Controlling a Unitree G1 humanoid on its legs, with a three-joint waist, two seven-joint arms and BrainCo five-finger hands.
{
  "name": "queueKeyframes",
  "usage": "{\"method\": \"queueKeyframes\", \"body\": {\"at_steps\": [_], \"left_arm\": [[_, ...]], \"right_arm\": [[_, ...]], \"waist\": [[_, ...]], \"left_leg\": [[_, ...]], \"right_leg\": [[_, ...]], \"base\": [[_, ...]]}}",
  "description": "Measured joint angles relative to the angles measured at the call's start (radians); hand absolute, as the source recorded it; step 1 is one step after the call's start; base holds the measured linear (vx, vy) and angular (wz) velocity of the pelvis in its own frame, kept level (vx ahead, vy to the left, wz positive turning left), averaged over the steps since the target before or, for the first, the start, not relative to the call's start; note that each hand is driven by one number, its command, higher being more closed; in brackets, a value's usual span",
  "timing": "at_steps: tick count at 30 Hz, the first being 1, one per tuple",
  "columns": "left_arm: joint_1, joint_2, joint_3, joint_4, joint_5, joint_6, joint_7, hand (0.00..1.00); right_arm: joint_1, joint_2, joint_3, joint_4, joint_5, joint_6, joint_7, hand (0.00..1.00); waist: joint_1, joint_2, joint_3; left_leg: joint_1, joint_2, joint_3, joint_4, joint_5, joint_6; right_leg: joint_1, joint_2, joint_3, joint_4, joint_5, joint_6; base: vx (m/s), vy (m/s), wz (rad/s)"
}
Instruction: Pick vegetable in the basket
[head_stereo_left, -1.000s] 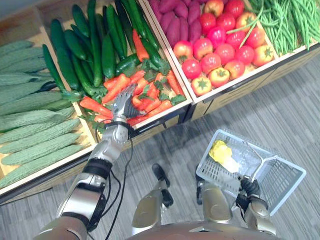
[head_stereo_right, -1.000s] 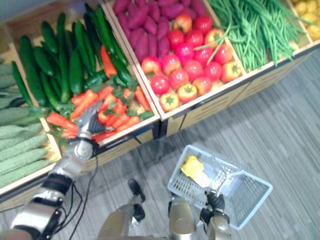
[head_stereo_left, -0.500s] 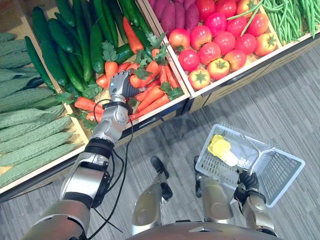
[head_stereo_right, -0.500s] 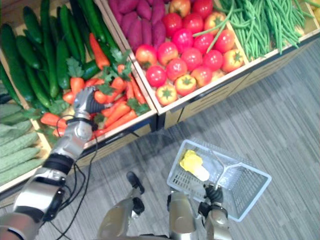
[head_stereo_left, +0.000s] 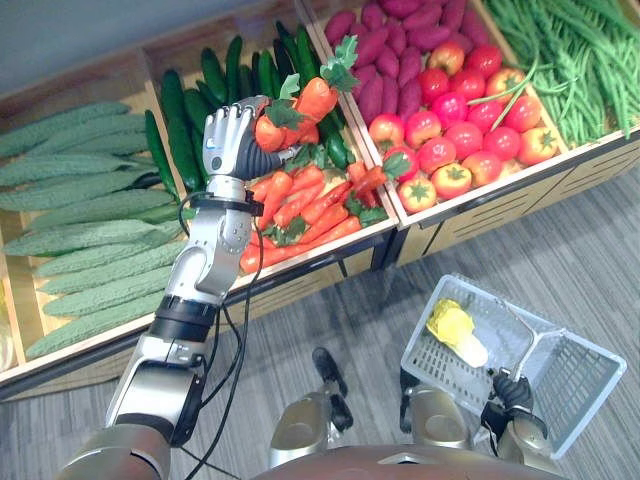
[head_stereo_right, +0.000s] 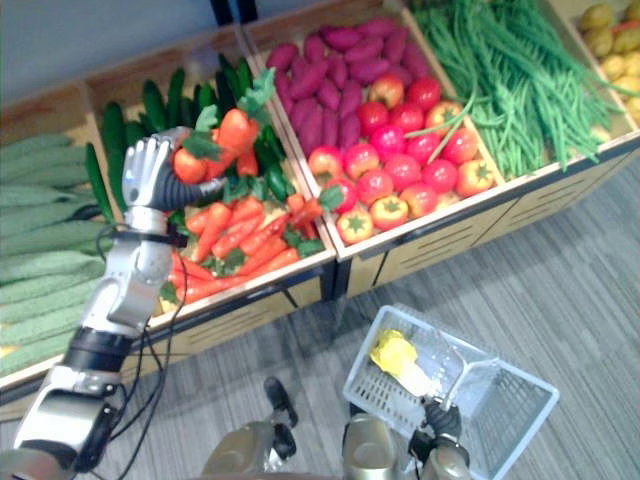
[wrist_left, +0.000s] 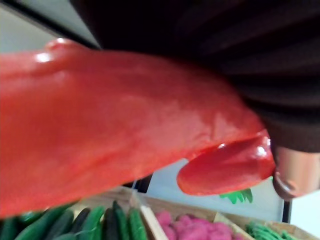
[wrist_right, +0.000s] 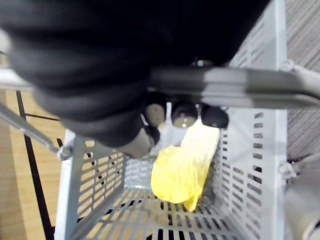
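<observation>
Left hand (head_stereo_left: 230, 140): raised on an extended arm, fingers curled round carrots (head_stereo_left: 314, 98).
Right hand (head_stereo_left: 510, 390): held low, fingers curled round basket handle (wrist_right: 235, 87).

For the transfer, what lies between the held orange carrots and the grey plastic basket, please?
Left eye view: heaped orange carrots, the wooden crate edge, then grey floor.

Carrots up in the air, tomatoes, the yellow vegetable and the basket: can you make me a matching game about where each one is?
Things:
1. carrots
2. tomatoes
3. yellow vegetable
4. basket

Places:
A. held by the right hand
B. next to the green beans
C. gripped in the left hand
D. lying inside the basket

Pairs: 1-C, 2-B, 3-D, 4-A
</observation>
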Motion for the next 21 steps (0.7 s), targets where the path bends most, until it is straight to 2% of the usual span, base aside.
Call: {"method": "queueKeyframes", "body": {"at_steps": [2, 3, 4, 5, 6, 7, 8, 9, 12, 13, 14, 15, 16, 17, 18, 19, 20, 21], "left_arm": [[0.097, -0.025, -0.020, -0.032, -0.017, -0.049, -0.024, 1.00], [0.123, -0.038, -0.021, -0.033, -0.020, -0.055, -0.038, 1.00], [0.175, -0.056, -0.019, -0.034, -0.036, -0.067, -0.060, 1.00], [0.232, -0.069, -0.016, -0.034, -0.061, -0.069, -0.086, 1.00], [0.261, -0.077, -0.010, -0.034, -0.062, -0.070, -0.098, 1.00], [0.314, -0.094, 0.000, -0.033, -0.074, -0.069, -0.114, 1.00], [0.372, -0.118, 0.015, -0.025, -0.089, -0.065, -0.141, 1.00], [0.398, -0.148, 0.016, -0.014, -0.089, -0.065, -0.162, 1.00], [0.416, -0.305, -0.008, 0.078, -0.090, -0.070, -0.197, 1.00], [0.416, -0.330, -0.018, 0.100, -0.092, -0.070, -0.203, 1.00], [0.409, -0.358, -0.048, 0.145, -0.112, -0.070, -0.210, 1.00], [0.409, -0.371, -0.077, 0.188, -0.130, -0.069, -0.214, 1.00], [0.413, -0.382, -0.088, 0.207, -0.133, -0.069, -0.216, 1.00], [0.420, -0.388, -0.101, 0.239, -0.140, -0.069, -0.217, 1.00], [0.418, -0.398, -0.116, 0.261, -0.155, -0.069, -0.224, 1.00], [0.420, -0.397, -0.125, 0.267, -0.165, -0.069, -0.228, 1.00], [0.420, -0.398, -0.130, 0.276, -0.168, -0.068, -0.228, 1.00], [0.419, -0.399, -0.141, 0.290, -0.168, -0.068, -0.228, 1.00]], "right_arm": [[0.010, 0.026, 0.010, -0.103, 0.009, 0.000, 0.000, 1.00], [0.010, 0.031, 0.017, -0.130, 0.009, 0.001, -0.001, 1.00], [0.008, 0.045, 0.027, -0.186, 0.006, 0.006, -0.005, 1.00], [0.020, 0.040, 0.061, -0.233, -0.014, 0.005, 0.004, 1.00], [0.024, 0.038, 0.086, -0.255, -0.023, 0.005, 0.010, 1.00], [0.028, 0.046, 0.117, -0.291, -0.031, 0.005, 0.019, 1.00], [0.038, 0.059, 0.152, -0.344, -0.033, 0.005, 0.036, 1.00], [0.046, 0.057, 0.178, -0.381, -0.033, 0.005, 0.049, 1.00], [0.101, 0.050, 0.234, -0.502, -0.031, 0.002, 0.086, 1.00], [0.114, 0.047, 0.248, -0.518, -0.031, 0.002, 0.093, 1.00], [0.137, 0.045, 0.273, -0.548, -0.027, 0.002, 0.111, 1.00], [0.158, 0.040, 0.305, -0.576, -0.024, 0.002, 0.122, 1.00], [0.172, 0.035, 0.326, -0.593, -0.022, 0.000, 0.128, 1.00], [0.183, 0.024, 0.360, -0.627, -0.021, -0.001, 0.142, 1.00], [0.175, -0.002, 0.400, -0.656, -0.017, -0.005, 0.154, 1.00], [0.159, -0.022, 0.429, -0.660, -0.010, -0.005, 0.161, 1.00], [0.150, -0.032, 0.449, -0.659, -0.010, -0.005, 0.162, 1.00], [0.140, -0.043, 0.483, -0.659, 0.001, -0.004, 0.177, 1.00]], "waist": [[-0.015, -0.010, -0.014], [-0.018, -0.010, -0.020], [-0.023, -0.014, -0.021], [-0.015, -0.014, -0.021], [-0.010, -0.020, -0.022], [-0.009, -0.035, -0.026], [-0.008, -0.058, -0.035], [-0.013, -0.064, -0.035], [-0.040, -0.047, -0.040], [-0.044, -0.043, -0.041], [-0.048, -0.045, -0.039], [-0.045, -0.047, -0.037], [-0.046, -0.045, -0.037], [-0.042, -0.042, -0.032], [-0.038, -0.042, -0.014], [-0.033, -0.036, -0.005], [-0.024, -0.036, -0.002], [-0.011, -0.040, 0.002]], "left_leg": [[0.021, 0.011, 0.072, 0.002, -0.017, -0.002], [0.023, 0.017, 0.100, 0.006, -0.012, 0.008], [0.035, 0.030, 0.163, 0.007, -0.014, 0.016], [0.053, 0.057, 0.235, 0.014, -0.023, 0.018], [0.062, 0.070, 0.277, 0.023, -0.027, 0.016], [0.079, 0.089, 0.336, 0.041, -0.038, 0.004], [0.105, 0.107, 0.417, 0.075, -0.056, -0.023], [0.130, 0.124, 0.468, 0.098, -0.066, -0.038], [0.205, 0.196, 0.597, 0.172, -0.093, -0.078], [0.213, 0.216, 0.609, 0.201, -0.103, -0.081], [0.220, 0.278, 0.617, 0.309, -0.123, -0.074], [0.214, 0.354, 0.576, 0.458, -0.130, -0.041], [0.197, 0.394, 0.518, 0.540, -0.124, -0.004], [0.137, 0.425, 0.344, 0.668, -0.134, 0.023], [0.077, 0.357, 0.148, 0.701, -0.238, -0.039], [0.042, 0.297, 0.042, 0.695, -0.293, -0.034], [0.023, 0.262, -0.011, 0.682, -0.321, -0.028], [-0.027, 0.184, -0.106, 0.628, -0.365, -0.012]], "right_leg": [[-0.027, 0.009, 0.043, -0.005, 0.008, 0.001], [-0.033, 0.007, 0.031, -0.012, 0.000, -0.003], [-0.038, -0.028, -0.088, -0.017, -0.010, -0.036], [-0.033, -0.070, -0.269, -0.008, -0.009, -0.096], [-0.034, -0.094, -0.358, 0.006, -0.002, -0.120], [-0.034, -0.127, -0.466, 0.024, 0.008, -0.137], [-0.027, -0.146, -0.525, 0.036, 0.062, -0.105], [-0.030, -0.130, -0.508, 0.030, 0.083, -0.054], [-0.034, -0.044, -0.373, -0.003, 0.084, -0.053], [-0.035, -0.032, -0.354, -0.008, 0.082, -0.056], [-0.036, -0.003, -0.309, -0.017, 0.075, -0.066], [-0.036, 0.029, -0.257, -0.021, 0.070, -0.079], [-0.034, 0.048, -0.216, -0.024, 0.070, -0.087], [-0.032, 0.069, -0.142, -0.037, 0.071, -0.107], [-0.035, 0.077, -0.070, -0.043, 0.069, -0.127], [-0.033, 0.088, -0.015, -0.043, 0.069, -0.133], [-0.032, 0.092, 0.010, -0.043, 0.071, -0.137], [-0.026, 0.110, 0.092, -0.048, 0.070, -0.140]], "base": [[-0.06, 0.025, -0.80], [-0.04, 0.013, -1.26], [-0.01, 0.018, -1.49], [-0.01, 0.020, -1.70], [-0.01, 0.013, -1.79], [0.02, -0.033, -1.92], [0.07, -0.113, -2.07], [0.10, -0.186, -1.87], [0.10, -0.201, -1.49], [0.07, -0.171, -1.27], [0.06, -0.188, -1.30], [0.04, -0.155, -1.34], [0.04, -0.129, -1.51], [0.07, -0.055, -1.68], [0.10, -0.008, -1.93], [0.09, 0.029, -1.67], [0.10, 0.026, -1.76], [0.06, 0.019, -1.51]]}}
